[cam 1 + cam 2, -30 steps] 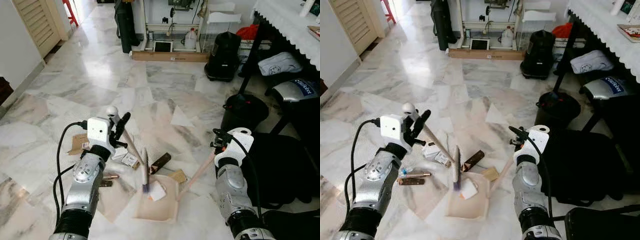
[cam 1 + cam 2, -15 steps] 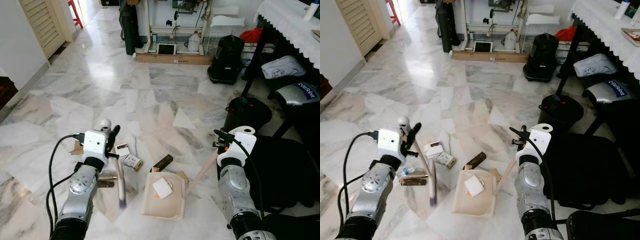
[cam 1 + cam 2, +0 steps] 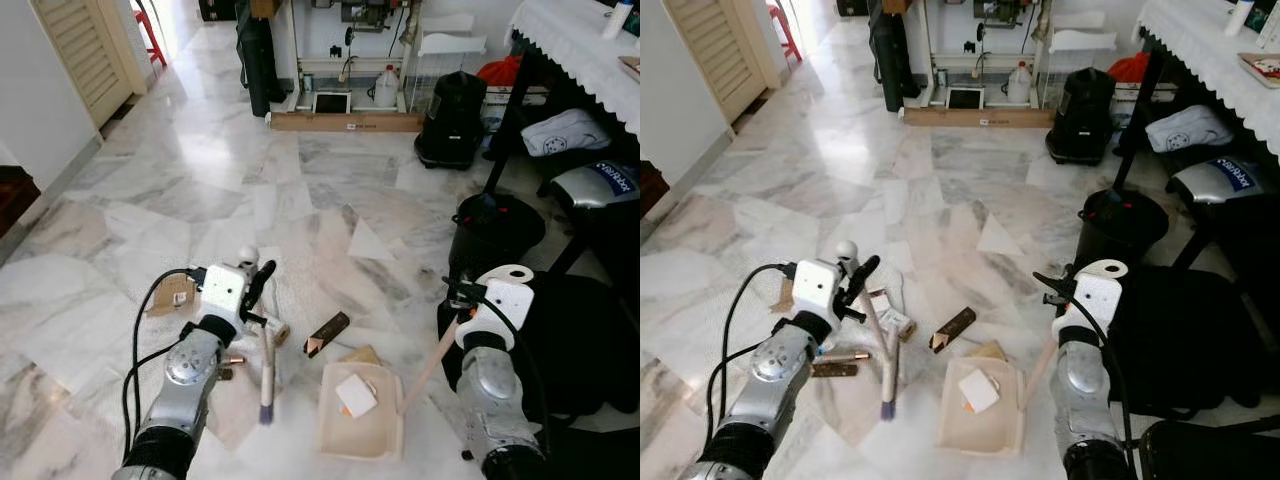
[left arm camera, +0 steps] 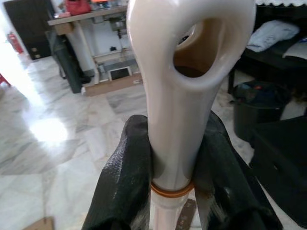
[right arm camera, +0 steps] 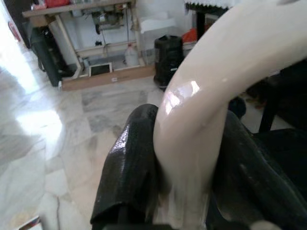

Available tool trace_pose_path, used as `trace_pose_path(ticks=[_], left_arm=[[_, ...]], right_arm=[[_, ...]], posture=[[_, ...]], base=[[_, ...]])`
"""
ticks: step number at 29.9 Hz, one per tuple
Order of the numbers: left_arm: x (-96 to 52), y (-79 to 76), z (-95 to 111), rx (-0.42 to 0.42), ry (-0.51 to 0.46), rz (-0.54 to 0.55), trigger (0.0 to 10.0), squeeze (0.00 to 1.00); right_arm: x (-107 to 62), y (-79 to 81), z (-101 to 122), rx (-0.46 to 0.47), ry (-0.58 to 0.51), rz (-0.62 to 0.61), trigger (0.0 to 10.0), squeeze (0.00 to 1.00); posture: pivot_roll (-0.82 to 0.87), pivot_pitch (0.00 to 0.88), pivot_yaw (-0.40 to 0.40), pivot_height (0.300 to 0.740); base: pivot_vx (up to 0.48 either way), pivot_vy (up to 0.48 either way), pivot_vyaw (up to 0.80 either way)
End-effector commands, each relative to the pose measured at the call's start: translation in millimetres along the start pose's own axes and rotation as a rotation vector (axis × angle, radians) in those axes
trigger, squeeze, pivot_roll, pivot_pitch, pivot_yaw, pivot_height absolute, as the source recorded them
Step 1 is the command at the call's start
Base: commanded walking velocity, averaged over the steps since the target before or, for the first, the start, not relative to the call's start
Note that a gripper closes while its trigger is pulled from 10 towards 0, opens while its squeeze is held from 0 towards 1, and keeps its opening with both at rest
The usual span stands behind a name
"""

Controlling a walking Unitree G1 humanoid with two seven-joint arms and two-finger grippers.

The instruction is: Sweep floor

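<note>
Left gripper clamped on the cream handle of the hand broom; black fingers pressed to either side of the handle just below its hanging loop. Broom head down on the marble floor, purple bristle tip toward me, well left of the dustpan.

Right gripper closed round the dustpan's curved cream handle. Pan sits flat on the floor between my arms, mouth facing left. Already inside: a white square scrap with something orange under it.

Debris not yet collected: dark brown wrapper bar just beyond the pan, a tan scrap touching its far side, a small box beside the broom shaft, a cardboard piece further left, and small brown items near my left forearm.

Judgement on the stroke: hold the pan lip hard to the floor, keep bristles low, and draw the box and bar rightward in short strokes. Light scraps may skid on polished marble or slip under the lip if it lifts.

Writing: the grey seat at right reads something like "carlRobot", partly hidden. Nothing legible on the litter.
</note>
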State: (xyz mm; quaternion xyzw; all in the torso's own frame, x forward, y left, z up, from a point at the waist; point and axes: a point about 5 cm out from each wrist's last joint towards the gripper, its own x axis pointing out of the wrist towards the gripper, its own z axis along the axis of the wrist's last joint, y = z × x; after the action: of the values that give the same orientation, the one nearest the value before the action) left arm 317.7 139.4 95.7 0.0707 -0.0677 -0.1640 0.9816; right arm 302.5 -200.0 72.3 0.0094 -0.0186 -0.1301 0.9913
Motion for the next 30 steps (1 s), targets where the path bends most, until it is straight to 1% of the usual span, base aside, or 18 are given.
trace_pose_path(ticks=[1,2,3,4,5,8,9,12,15,17,24,25,26,30], left_arm=[[5.2,-0.6,6.5,0.021,-0.035,-0.012,10.0,0.00],[6.6,-2.1,6.6,0.014,-0.036,-0.015,10.0,0.00],[10.0,-5.1,7.0,0.006,-0.036,-0.043,10.0,0.00],[11.0,-6.1,7.1,0.005,-0.035,-0.054,10.0,0.00],[12.2,-7.1,6.7,0.004,-0.032,-0.065,10.0,0.00],[13.4,-9.9,3.1,0.003,-0.018,-0.080,10.0,0.00],[14.3,-9.6,2.6,0.008,-0.018,-0.077,10.0,0.00],[15.6,-0.5,8.6,0.010,-0.047,-0.025,10.0,0.00],[15.1,8.6,11.0,-0.001,-0.063,0.031,10.0,0.00],[8.9,13.7,2.3,-0.005,-0.041,0.087,10.0,0.00],[6.7,19.7,4.5,0.000,-0.060,0.103,10.0,0.00],[4.3,23.6,2.6,0.007,-0.050,0.116,10.0,0.00],[3.7,25.1,2.1,0.008,-0.049,0.123,10.0,0.00],[1.5,31.5,3.1,0.019,-0.049,0.141,10.0,0.00]], right_arm=[[1.8,-3.3,13.0,-0.002,-0.069,0.000,10.0,0.00],[0.5,-6.4,13.2,-0.009,-0.072,-0.008,10.0,0.00],[-3.5,-14.7,13.3,-0.011,-0.078,-0.039,10.0,0.00],[-4.9,-17.4,13.5,-0.012,-0.080,-0.050,10.0,0.00],[-6.2,-20.8,13.7,-0.017,-0.082,-0.061,10.0,0.00],[-9.2,-27.9,11.4,-0.031,-0.077,-0.082,10.0,0.00],[-9.8,-29.7,10.4,-0.025,-0.070,-0.091,10.0,0.00],[-6.5,-23.1,10.3,0.001,-0.054,-0.084,10.0,0.00],[-2.7,-12.7,11.9,0.006,-0.048,-0.051,10.0,0.00],[-0.7,-5.3,14.0,0.008,-0.045,-0.026,10.0,0.00],[-0.9,0.6,11.9,0.026,-0.036,-0.014,10.0,0.00],[-2.0,5.5,7.8,0.032,-0.022,-0.009,10.0,0.00],[-2.3,7.2,7.0,0.037,-0.018,-0.009,10.0,0.00],[-3.5,17.1,9.2,0.061,-0.028,0.006,10.0,0.00]], posture=[[-0.10,0.000,0.097,0.740],[-0.11,0.000,0.106,0.740],[-0.14,0.000,0.128,0.740],[-0.14,0.000,0.128,0.740],[-0.16,0.000,0.146,0.740],[-0.16,0.000,0.143,0.740],[-0.13,0.000,0.115,0.740],[-0.10,0.000,0.079,0.740],[-0.11,0.000,0.067,0.740],[-0.10,0.000,0.026,0.740],[-0.06,0.000,0.030,0.740],[-0.04,0.000,0.038,0.740],[-0.04,0.000,0.038,0.740],[-0.03,0.000,0.057,0.740]], base=[[0.000,0.000,0.00],[0.000,0.000,0.00],[0.000,0.000,0.00],[0.000,0.000,0.00],[0.000,0.000,0.00],[0.000,0.000,0.00],[0.000,0.000,0.00],[0.000,0.000,0.00],[0.000,0.000,0.00],[0.000,0.000,0.00],[0.000,0.000,0.00],[0.000,0.000,0.63],[0.000,0.000,0.63],[0.000,0.000,0.67]])
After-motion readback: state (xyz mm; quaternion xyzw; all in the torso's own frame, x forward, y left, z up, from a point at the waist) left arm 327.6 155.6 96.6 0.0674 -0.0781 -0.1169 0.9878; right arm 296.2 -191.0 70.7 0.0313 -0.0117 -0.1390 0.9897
